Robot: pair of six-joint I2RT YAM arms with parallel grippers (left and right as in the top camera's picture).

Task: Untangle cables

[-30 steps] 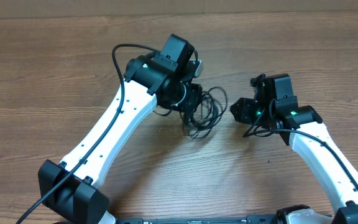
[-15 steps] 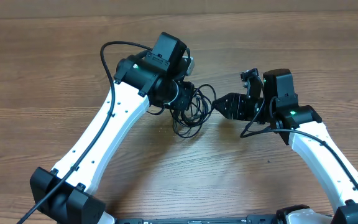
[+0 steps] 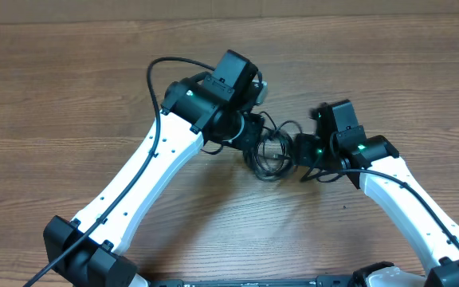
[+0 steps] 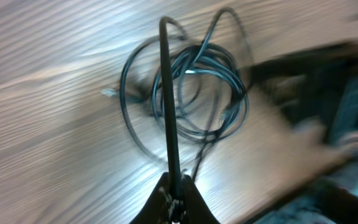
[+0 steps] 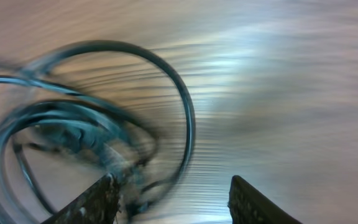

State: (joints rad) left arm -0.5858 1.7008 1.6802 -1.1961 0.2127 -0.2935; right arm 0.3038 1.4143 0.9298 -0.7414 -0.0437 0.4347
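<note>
The cables are a loose bundle of thin black loops hanging above the wooden table from my left gripper, between the two arms. My left gripper sits at the bundle's left edge. In the left wrist view it is shut on one cable strand that runs straight up from the fingertips to the coils. My right gripper is at the bundle's right edge. In the blurred right wrist view it is open, with a cable loop curving down beside the left finger.
Bare wooden table shows above and below the bundle in the overhead view. The white left arm crosses the lower left, and its thick black robot cable arches above it. The right arm fills the lower right.
The left gripper has swung back to the right, carrying the bundle with it. The right gripper has moved slightly and now reaches the bundle's right edge. Both wrist views are motion-blurred.
</note>
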